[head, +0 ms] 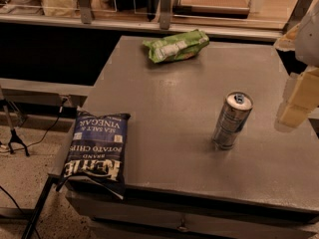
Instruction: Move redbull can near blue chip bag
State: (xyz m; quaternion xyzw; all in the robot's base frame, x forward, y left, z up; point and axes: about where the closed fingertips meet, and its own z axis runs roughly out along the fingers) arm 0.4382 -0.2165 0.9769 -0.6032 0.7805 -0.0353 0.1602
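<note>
The gripper hangs at the right edge of my view, over the grey table. It is fully open, and it holds nothing. The redbull can stands upright and free, near its left side and a little lower. The blue chip bag lies well beyond the can, far to the gripper's left, overhanging the table's near corner. A green chip bag lies far off toward the back. My worries are that I clip the slim can on approach and it topples and rolls, or that I nudge the overhanging bag at set-down and it slides off.
</note>
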